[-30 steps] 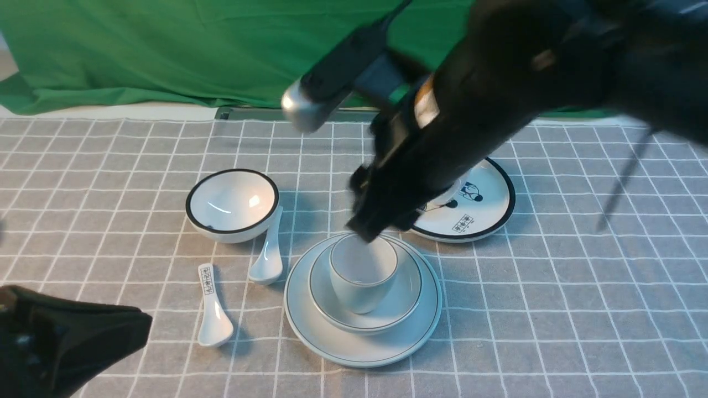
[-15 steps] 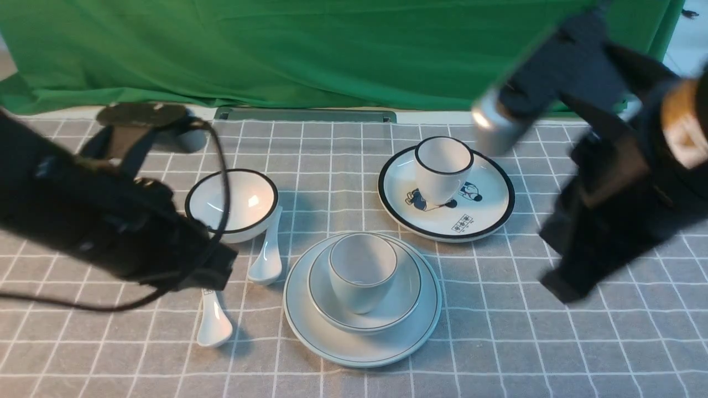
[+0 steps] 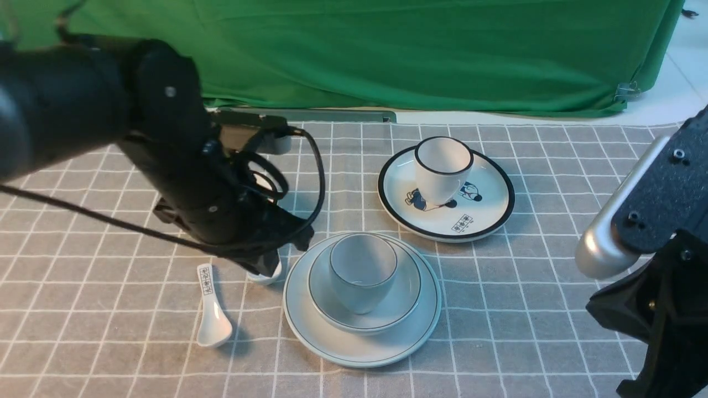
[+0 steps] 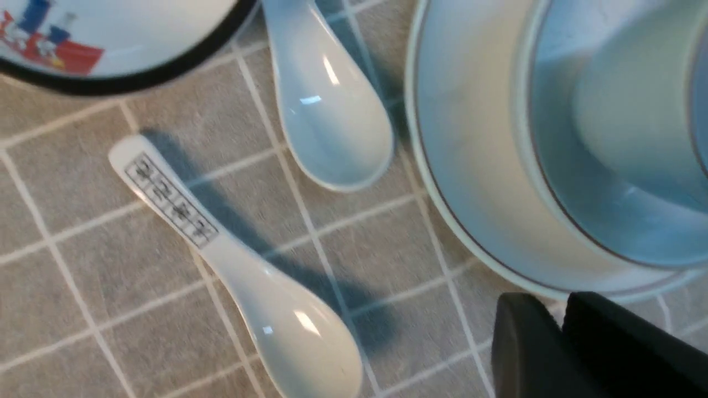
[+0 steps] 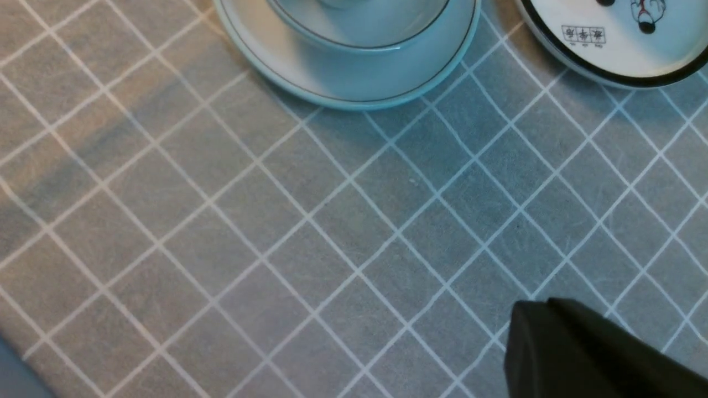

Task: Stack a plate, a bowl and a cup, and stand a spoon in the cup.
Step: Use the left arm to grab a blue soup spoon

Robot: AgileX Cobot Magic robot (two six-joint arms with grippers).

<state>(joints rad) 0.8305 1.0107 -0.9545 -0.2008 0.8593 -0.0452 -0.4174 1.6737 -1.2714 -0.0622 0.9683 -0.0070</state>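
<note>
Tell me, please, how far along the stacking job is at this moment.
Done: the cup sits in the bowl, which sits on the plate. In hand: the left gripper hovers by the unmarked spoon, which lies on the cloth, not gripped. Left: pick it up and stand it in the cup.

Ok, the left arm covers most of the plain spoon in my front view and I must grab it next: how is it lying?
Observer: In the left wrist view the spoon lies flat on the cloth, scoop up, nothing gripping it.
Operator: Is its scoop touching anything?
Observer: No, a thin shadowed strip of cloth separates its scoop from the plate rim.
Operator: And the handle?
Observer: It runs alongside the black-rimmed bowl and out of frame.
</note>
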